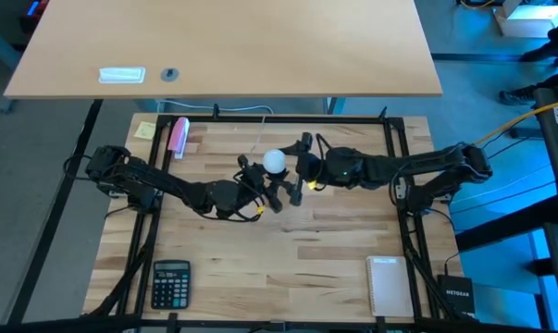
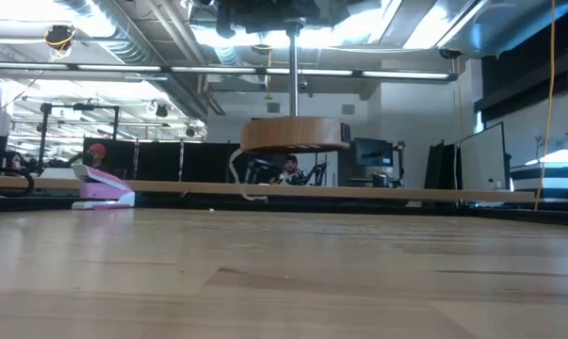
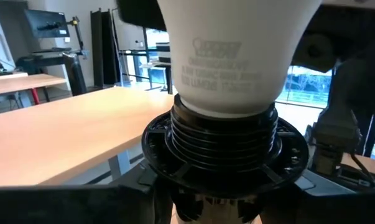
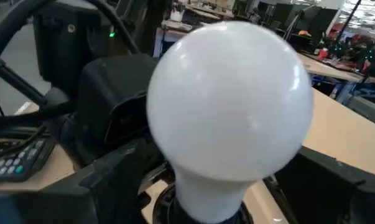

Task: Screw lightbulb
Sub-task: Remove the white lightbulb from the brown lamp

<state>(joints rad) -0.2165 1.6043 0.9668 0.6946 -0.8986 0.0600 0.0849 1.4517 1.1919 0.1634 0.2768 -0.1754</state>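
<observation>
The lightbulb [image 1: 275, 161] is held in the air over the middle of the wooden table [image 1: 288, 268], between the two dark arms. From above, only its round white top shows. The rest of it is hidden under the globe.

In the left wrist view, the lightbulb's threads sit in a black socket [image 3: 224, 155]. The black threads that show are the socket's own. The top of the globe is cut off there, and the grey print on its neck is too blurry to read.

The left gripper [image 1: 260, 190] is just beside the bulb, down low by the socket. Its fingers are partly open, and they hold the socket. The right gripper [image 1: 302, 176] is on the bulb's other side, very near it. The globe fills the right wrist view and hides the fingers, but the gripper is wide open and closing.

From table height, a round wooden disc [image 2: 295, 134] hangs in the air above the table. What holds it is cut off at the top.

A calculator [image 1: 170, 282], a notepad [image 1: 387, 287] and a pink stapler [image 1: 179, 136] lie well apart from the bulb.
</observation>
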